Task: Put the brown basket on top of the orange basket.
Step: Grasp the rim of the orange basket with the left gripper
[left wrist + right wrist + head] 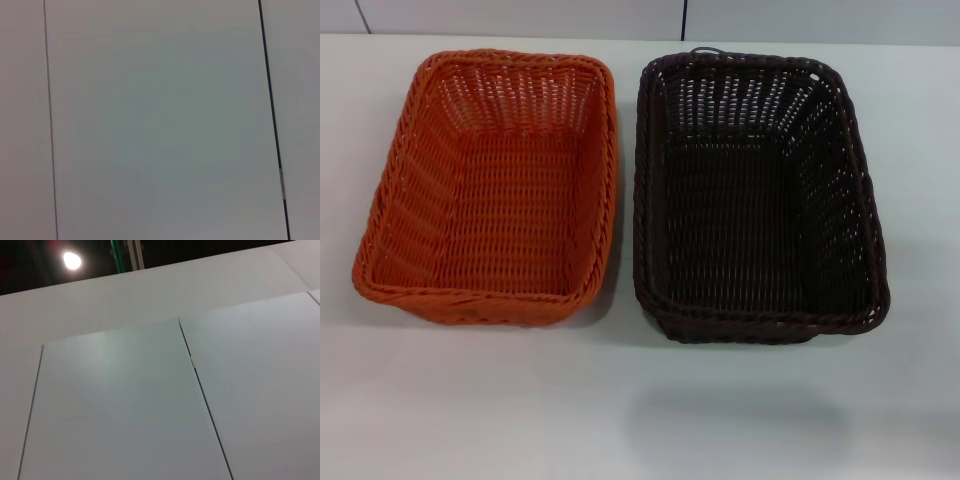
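Neither gripper appears in any view, so I cannot tell what their fingers are doing. The brown basket (757, 195) sits just beside the orange basket (490, 185) on the white table (640, 410). A one-sided rim grab could tilt it and snag the orange rim.

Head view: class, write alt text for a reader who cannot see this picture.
Two empty rectangular woven wicker-style baskets sit side by side, not stacked, on a plain white table: a bright orange basket on the robot's left and a same-sized dark brown, almost black basket on its right. No arm or gripper appears in this view.
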You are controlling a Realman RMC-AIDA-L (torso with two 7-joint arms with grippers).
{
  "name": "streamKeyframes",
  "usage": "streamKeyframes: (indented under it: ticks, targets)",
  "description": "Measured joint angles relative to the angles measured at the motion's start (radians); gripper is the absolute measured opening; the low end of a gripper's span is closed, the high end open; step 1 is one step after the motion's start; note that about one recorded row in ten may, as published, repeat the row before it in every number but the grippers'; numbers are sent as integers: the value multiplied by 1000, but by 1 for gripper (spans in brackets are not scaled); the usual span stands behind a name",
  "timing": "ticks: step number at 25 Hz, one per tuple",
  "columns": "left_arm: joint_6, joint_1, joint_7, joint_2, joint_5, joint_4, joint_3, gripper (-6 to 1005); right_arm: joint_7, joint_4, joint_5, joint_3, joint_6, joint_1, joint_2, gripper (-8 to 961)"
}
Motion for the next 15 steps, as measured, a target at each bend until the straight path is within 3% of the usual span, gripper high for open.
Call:
streamKeyframes:
  ticks: [13,15]
  targets:
    - [20,0,4,1,1,0,2,784,5,0,-2,-42,-6,-4,0,818]
    - [63,8,13,-1,2,0,36,782,5,-1,-2,-48,-6,-4,0,818]
